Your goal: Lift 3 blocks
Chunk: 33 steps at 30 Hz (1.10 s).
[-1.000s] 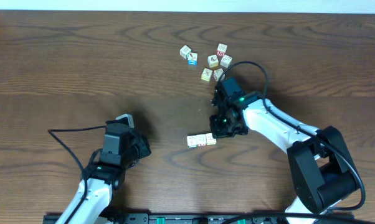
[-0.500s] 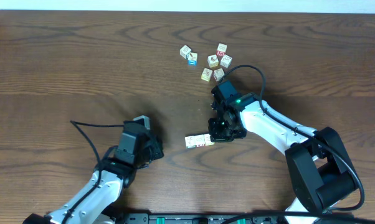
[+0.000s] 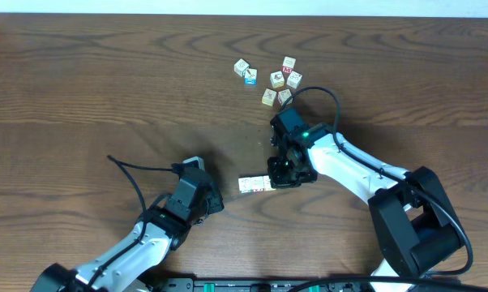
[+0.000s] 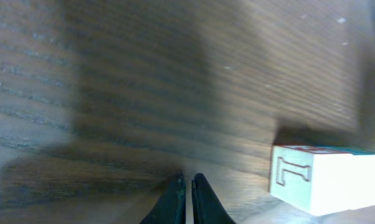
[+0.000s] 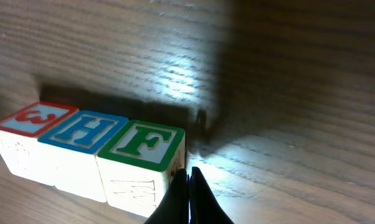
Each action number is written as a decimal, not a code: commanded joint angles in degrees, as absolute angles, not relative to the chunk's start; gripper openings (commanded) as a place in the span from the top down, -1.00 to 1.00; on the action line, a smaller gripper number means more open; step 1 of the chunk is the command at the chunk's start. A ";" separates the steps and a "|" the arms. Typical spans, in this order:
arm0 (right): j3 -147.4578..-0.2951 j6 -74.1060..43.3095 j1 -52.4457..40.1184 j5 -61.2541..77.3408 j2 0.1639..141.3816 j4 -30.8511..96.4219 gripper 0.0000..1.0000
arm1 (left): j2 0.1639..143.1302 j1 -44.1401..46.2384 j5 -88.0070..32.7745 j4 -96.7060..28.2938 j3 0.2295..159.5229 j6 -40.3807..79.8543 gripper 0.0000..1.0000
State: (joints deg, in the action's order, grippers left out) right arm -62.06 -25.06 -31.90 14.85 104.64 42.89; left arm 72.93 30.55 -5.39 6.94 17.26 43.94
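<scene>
Blocks [image 3: 255, 184], three of them: where do they lie?

Mid-desk, side by side in one straight row, faces touching. The row lies between the two arms.

How do they look?

Pale wood cubes of equal size, each top framed in colour. The 3 block [image 5: 32, 118] is red, the H block [image 5: 83, 132] is blue and the F block [image 5: 144, 143] is green. The side faces carry faint prints too dim to read. From the left wrist, the end face shows a dark grey outlined serif letter, perhaps an I.

What stands at the ends?

The right hand [image 5: 190, 186] is at the F end, fingers pressed together with nothing between them. Its tips are just beside that block's edge; I cannot tell whether they touch. The left hand [image 4: 187, 190] is also pressed together and empty. It is low over the desk [image 3: 82, 97], near the 3 end but apart from it.

And the room around?

Bare wood lies on the far side of the row and widely to the left. A cluster of loose cubes [image 3: 268, 79] sits well apart, toward the far edge.
</scene>
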 commanded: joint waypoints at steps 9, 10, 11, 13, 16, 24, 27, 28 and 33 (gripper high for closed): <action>-62.00 -25.67 -32.47 15.35 104.79 43.09 0.97 | 81.25 30.96 -6.28 11.03 21.71 37.98 0.86; -62.02 -25.67 -32.47 15.40 104.79 43.09 0.97 | 81.69 30.96 -6.94 11.00 22.13 36.95 0.85; -62.00 -25.67 -32.49 15.55 104.79 43.09 0.97 | 82.08 30.96 -7.53 10.98 22.50 35.92 0.86; -62.02 -25.67 -32.60 15.53 104.79 43.03 0.97 | 83.18 31.00 -9.30 10.96 23.20 34.22 0.86; -62.00 -25.67 -32.73 15.55 104.79 42.87 0.97 | 84.16 31.11 -10.31 11.00 23.53 32.82 0.85; -62.00 -25.71 -32.73 19.25 104.79 41.71 0.97 | 84.66 31.33 -14.20 11.29 23.57 31.03 0.86; -62.00 -26.46 -32.73 22.17 104.79 40.14 0.98 | 84.66 31.99 -15.70 11.31 23.59 32.97 0.86; -62.02 -27.14 -32.73 22.17 104.81 39.97 0.98 | 84.66 32.29 -16.01 11.31 23.59 33.43 0.86; -62.00 -27.42 -32.73 22.17 104.81 40.18 0.98 | 84.66 34.33 -16.08 11.75 23.59 35.77 0.85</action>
State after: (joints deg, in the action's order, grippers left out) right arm -62.04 -26.30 -32.01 17.98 104.64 40.93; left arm 83.53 32.16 -12.51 12.01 23.51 33.71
